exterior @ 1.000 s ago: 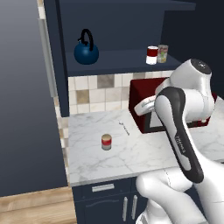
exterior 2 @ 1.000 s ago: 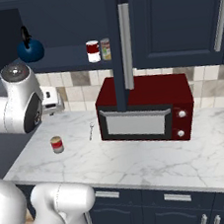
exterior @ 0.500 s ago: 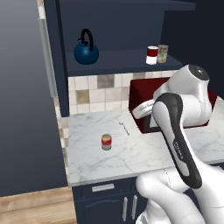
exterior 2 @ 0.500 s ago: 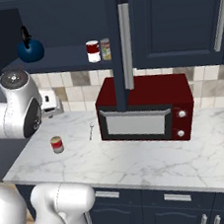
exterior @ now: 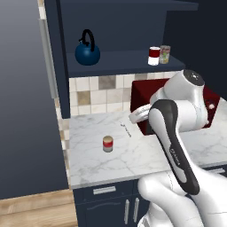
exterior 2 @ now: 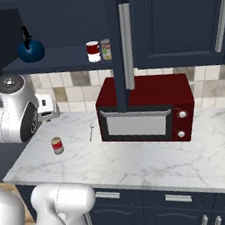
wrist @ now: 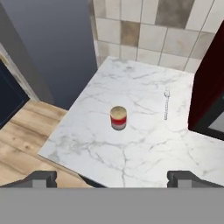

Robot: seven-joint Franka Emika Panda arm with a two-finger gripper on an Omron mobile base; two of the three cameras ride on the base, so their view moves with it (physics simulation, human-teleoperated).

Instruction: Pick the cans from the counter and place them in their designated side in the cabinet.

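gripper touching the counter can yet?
Apart. In the hand view the can stands alone on the counter, with open marble between it and the fingertips.

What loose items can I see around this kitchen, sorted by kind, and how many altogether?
Cans: 3: red-banded can on the counter, red-and-white can and yellow-green can in the cabinet
Kettle: 1
Fork: 1
Microwave: 1
Total: 6

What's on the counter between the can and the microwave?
A small fork lies on the counter between the can and the microwave, nearer the microwave. The hand view shows it best; the marble around it is otherwise bare.
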